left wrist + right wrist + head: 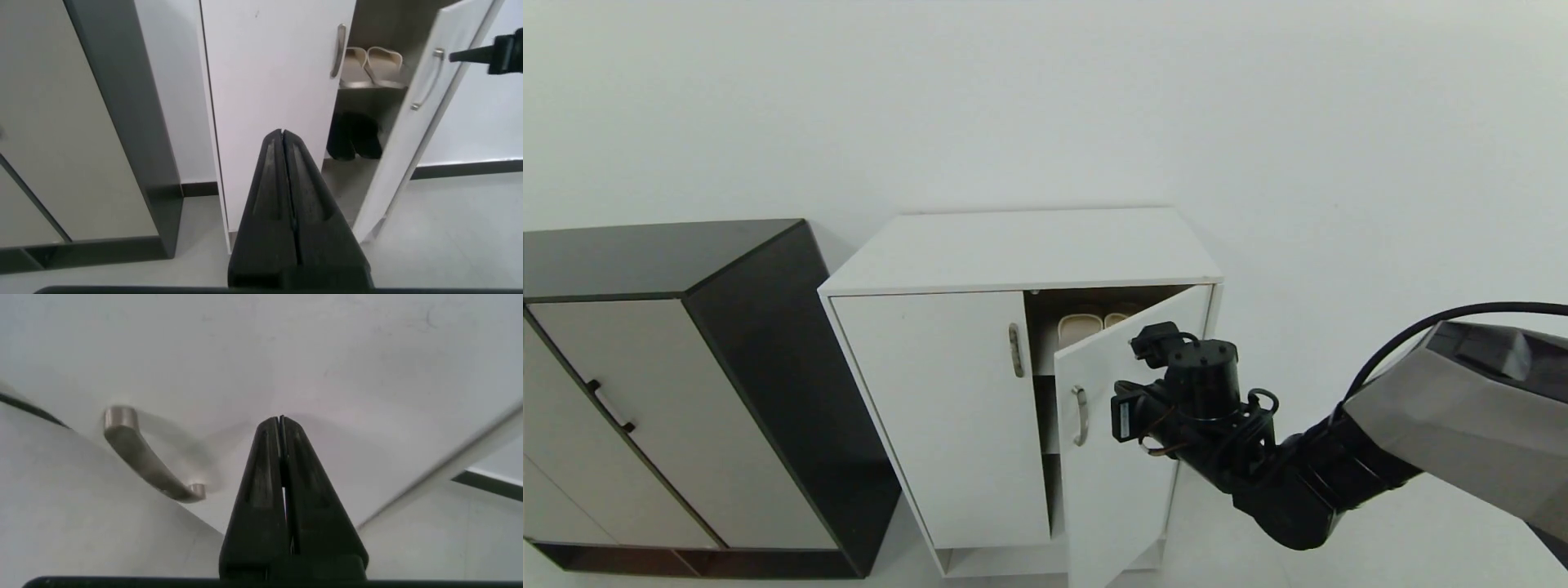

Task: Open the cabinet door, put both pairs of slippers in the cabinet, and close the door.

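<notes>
— White wall (1045, 98) is backing the cabinet (1021, 249); its right door (1123, 490) is standing partly open. Where are the slippers sitting?
— We are seeing beige slippers (372, 64) on the upper shelf (384, 84), dark slippers (355, 135) below. The right gripper (282, 429) and left gripper (283, 139) are both clenched on nothing.
— How are we handling the door?
— We are judging it light, rigid, free-swinging; we are advising a push on its flat face near the handle (1081, 416), where the right gripper is hovering.

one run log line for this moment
right door: ajar | beige slippers: upper shelf | dark slippers: below them | right gripper: shut, at door's outer face | left gripper: shut, empty | todo: close door
</notes>
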Tool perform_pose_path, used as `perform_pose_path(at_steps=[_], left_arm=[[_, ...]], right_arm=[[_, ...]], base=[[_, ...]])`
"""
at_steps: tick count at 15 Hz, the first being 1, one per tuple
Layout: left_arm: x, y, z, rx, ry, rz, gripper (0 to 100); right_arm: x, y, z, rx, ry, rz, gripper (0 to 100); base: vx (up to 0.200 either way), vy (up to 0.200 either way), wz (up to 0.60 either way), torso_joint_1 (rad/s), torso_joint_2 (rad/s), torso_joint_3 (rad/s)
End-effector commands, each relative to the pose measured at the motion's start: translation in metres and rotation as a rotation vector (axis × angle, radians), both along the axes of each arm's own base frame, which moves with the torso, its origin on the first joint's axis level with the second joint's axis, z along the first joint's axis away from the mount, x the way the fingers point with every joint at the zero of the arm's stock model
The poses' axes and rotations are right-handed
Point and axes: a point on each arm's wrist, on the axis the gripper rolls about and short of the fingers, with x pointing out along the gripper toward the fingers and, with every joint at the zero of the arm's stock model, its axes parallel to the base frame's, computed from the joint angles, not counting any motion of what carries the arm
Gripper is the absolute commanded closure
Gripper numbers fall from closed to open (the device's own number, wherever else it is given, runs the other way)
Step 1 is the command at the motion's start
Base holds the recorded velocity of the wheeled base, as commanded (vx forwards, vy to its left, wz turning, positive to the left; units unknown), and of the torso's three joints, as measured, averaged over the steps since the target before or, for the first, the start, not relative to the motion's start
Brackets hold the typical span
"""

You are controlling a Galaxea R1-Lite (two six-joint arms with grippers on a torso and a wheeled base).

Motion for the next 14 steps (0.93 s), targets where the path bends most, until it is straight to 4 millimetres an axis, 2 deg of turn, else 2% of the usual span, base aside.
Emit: perform_pose_path(at_steps=[1, 6, 8, 14], left_arm=[[0.000, 0.000, 0.000, 0.000, 0.000, 0.000, 100], [0.000, 0.000, 0.000, 0.000, 0.000, 0.000, 100], [0.000, 0.000, 0.000, 0.000, 0.000, 0.000, 100], [0.000, 0.000, 0.000, 0.000, 0.000, 0.000, 100]], right_arm=[[0.016, 0.006, -0.011, 0.001, -0.002, -0.014, 100], [0.045, 0.005, -0.019, 0.007, -0.009, -0.057, 100], [0.052, 0.002, -0.025, 0.003, 0.000, -0.062, 100], [0.068, -0.001, -0.025, 0.026, -0.021, -0.064, 100]], base=[[0.000, 0.000, 0.00, 0.000, 0.00, 0.000], [0.000, 0.000, 0.00, 0.000, 0.00, 0.000], [0.000, 0.000, 0.00, 0.000, 0.00, 0.000], [0.000, 0.000, 0.00, 0.000, 0.00, 0.000]])
